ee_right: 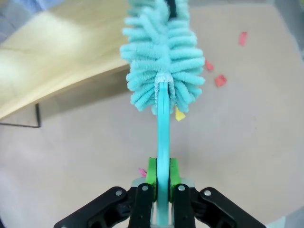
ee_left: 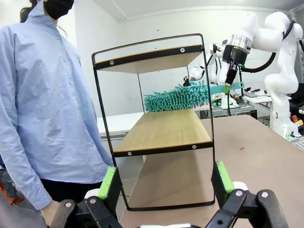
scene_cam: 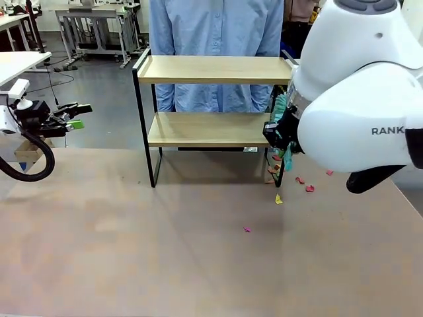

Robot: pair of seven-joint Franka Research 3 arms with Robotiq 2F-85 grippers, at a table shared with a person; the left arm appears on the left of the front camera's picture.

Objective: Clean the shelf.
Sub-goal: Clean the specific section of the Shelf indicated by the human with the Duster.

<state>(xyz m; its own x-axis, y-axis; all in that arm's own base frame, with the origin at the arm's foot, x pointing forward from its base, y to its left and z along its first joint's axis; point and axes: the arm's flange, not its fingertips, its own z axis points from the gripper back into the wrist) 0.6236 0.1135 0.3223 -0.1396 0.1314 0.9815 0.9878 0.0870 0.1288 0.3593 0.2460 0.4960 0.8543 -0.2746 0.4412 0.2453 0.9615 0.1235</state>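
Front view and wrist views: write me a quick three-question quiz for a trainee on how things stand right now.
1. True or false: the right gripper is shut on the flat plastic handle of the fluffy teal duster.
2. Where on the two-tier light-wood, black-framed shelf is the duster's head? A) above the top board; B) between the two boards, at one end; C) under the lower board.
3. Fill in: the left gripper stands ____, holding nothing.
Key: 1 true; 2 B; 3 open.
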